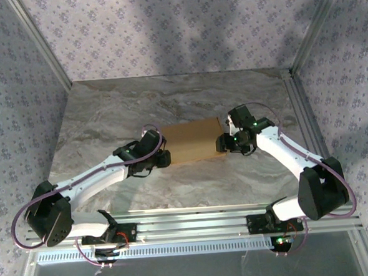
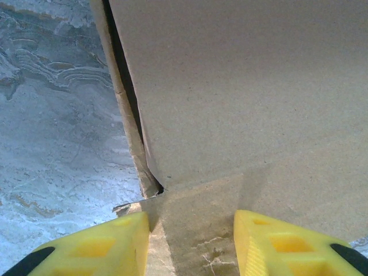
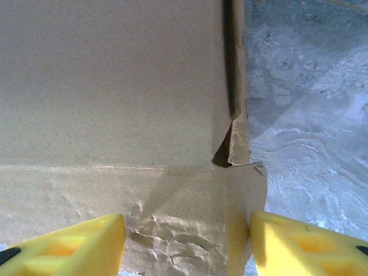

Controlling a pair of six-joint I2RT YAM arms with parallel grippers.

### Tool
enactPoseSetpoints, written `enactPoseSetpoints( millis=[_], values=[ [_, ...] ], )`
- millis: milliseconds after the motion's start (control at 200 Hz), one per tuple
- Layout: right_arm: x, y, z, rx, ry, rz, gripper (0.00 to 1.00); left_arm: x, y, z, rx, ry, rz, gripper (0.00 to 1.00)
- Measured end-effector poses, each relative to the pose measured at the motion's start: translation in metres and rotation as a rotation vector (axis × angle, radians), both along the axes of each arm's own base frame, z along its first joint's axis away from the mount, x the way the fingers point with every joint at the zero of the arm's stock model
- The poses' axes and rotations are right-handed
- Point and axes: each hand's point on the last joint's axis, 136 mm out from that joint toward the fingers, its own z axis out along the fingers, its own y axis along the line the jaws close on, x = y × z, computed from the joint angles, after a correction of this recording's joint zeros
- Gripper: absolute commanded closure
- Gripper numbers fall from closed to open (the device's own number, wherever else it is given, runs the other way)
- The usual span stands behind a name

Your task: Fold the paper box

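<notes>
Marble surface (image 1: pixel 169 101); paper box (image 1: pixel 193 142) sits mid-surface between both arms. Left claw (image 2: pixel 192 241) is at its left end, right claw (image 3: pixel 187 244) at its right end. Both are spread wide over a creased flap, gripping nothing.

Open table (image 1: pixel 169 95) beyond the paper box (image 1: pixel 193 140); left arm (image 1: pixel 99 176) and right arm (image 1: pixel 285 149) tight at its ends

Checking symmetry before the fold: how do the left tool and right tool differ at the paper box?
The left tool sits at the left end of the paper box, the right tool at its right end. The right tool's fingers stand wider apart than the left's. The flap between the right tool's fingers is crumpled; the left's is nearly smooth. Both are open, straddling a flap.
</notes>
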Motion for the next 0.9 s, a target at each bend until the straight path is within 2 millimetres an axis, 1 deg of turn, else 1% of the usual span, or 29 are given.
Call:
enactPoseSetpoints(
  millis=[215, 550, 899],
  values=[
    [-0.001, -0.004, -0.003, -0.036, -0.001, -0.005, 0.44, -0.001, 0.001, -0.004, -0.003, 0.002, 0.006, 0.58],
    [-0.005, -0.004, -0.012, -0.053, 0.02, 0.0, 0.47, -0.004, 0.004, -0.014, -0.001, 0.017, 0.021, 0.59],
    [-0.009, -0.005, -0.025, -0.054, 0.047, -0.003, 0.48, -0.008, 0.006, -0.022, 0.0, 0.03, 0.03, 0.59]
  ],
)
